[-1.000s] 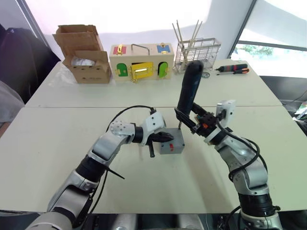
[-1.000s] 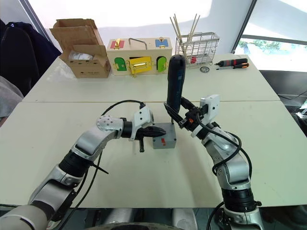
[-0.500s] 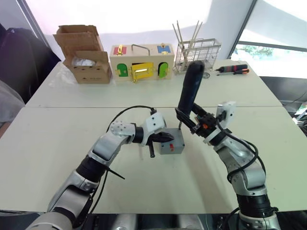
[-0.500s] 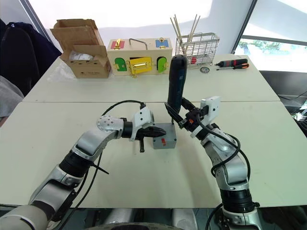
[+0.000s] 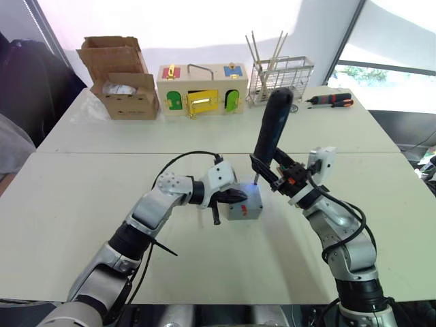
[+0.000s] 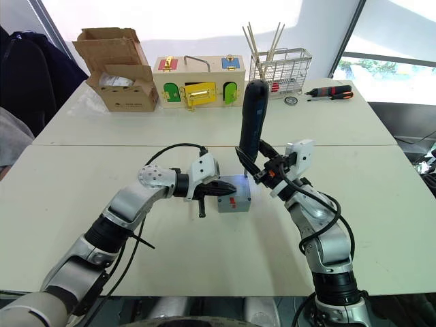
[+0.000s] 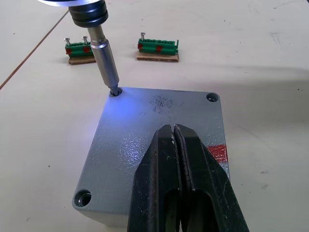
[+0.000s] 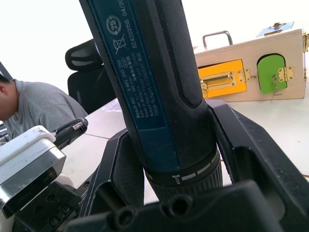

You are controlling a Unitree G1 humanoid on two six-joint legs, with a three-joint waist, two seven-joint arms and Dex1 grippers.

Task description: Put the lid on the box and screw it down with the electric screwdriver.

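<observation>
The grey lid [image 7: 145, 125] lies on top of the grey box [image 5: 245, 211] at mid-table. My left gripper [image 7: 175, 129] is shut with nothing between its fingers, and its tips rest on the lid's top beside a red mark. My right gripper [image 5: 274, 178] is shut on the electric screwdriver [image 5: 271, 129], a thick black tool held nearly upright. Its metal bit [image 7: 105, 60] stands in the lid's corner screw hole on the side far from my left gripper. A blue glow from its tip falls on the lid there. The box's inside is hidden.
At the table's far side stand a cardboard carton [image 5: 122, 78], a wooden box with coloured doors [image 5: 199, 88], a wire basket with sticks [image 5: 279, 78] and a red-and-black hand screwdriver [image 5: 330, 99]. Two green terminal blocks [image 7: 157, 47] lie just past the box. A seated person [image 8: 29, 106] is at the side.
A blue glow now lights the lid's corner under the bit. Both arms and the box have stayed almost where they were.
</observation>
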